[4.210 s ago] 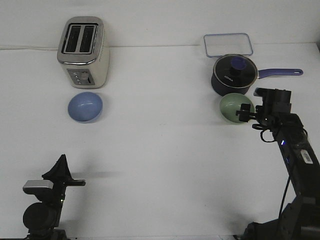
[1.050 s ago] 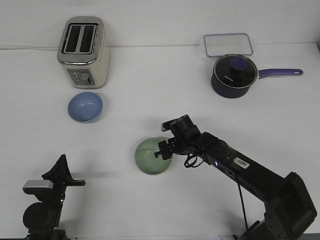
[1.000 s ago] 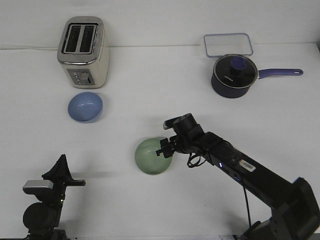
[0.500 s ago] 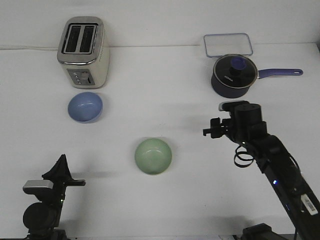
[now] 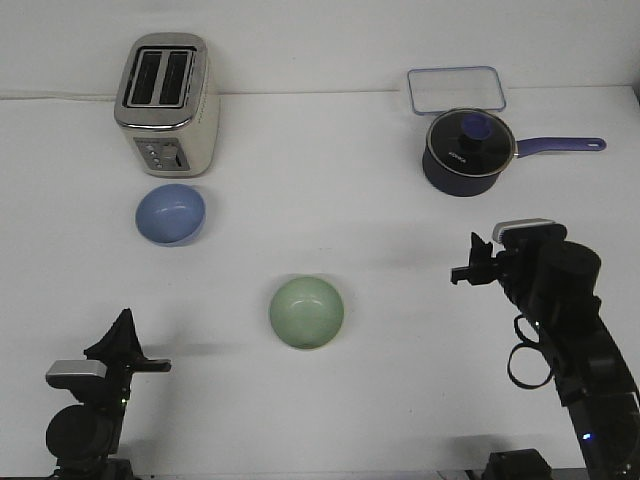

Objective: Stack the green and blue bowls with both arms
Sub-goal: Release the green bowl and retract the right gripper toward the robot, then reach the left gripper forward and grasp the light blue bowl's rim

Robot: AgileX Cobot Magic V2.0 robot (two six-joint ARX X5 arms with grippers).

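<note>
The pale green bowl (image 5: 306,312) sits upright on the white table, near the middle and toward the front. The light blue bowl (image 5: 170,213) sits upright at the left, just in front of the toaster. My right gripper (image 5: 468,262) is empty, with its jaws apart. It hangs above the table well to the right of the green bowl and points left toward it. My left gripper (image 5: 121,338) is at the front left corner, far from both bowls, with its pointed fingers together and nothing in them.
A silver toaster (image 5: 167,104) stands at the back left. A dark navy saucepan (image 5: 468,151) with a glass lid and a purple handle stands at the back right. A clear rectangular container (image 5: 456,89) lies behind it.
My right gripper carried the green bowl from beside the saucepan to the table's middle, let it go and drew back to the right. The blue bowl and the left arm have not moved.
</note>
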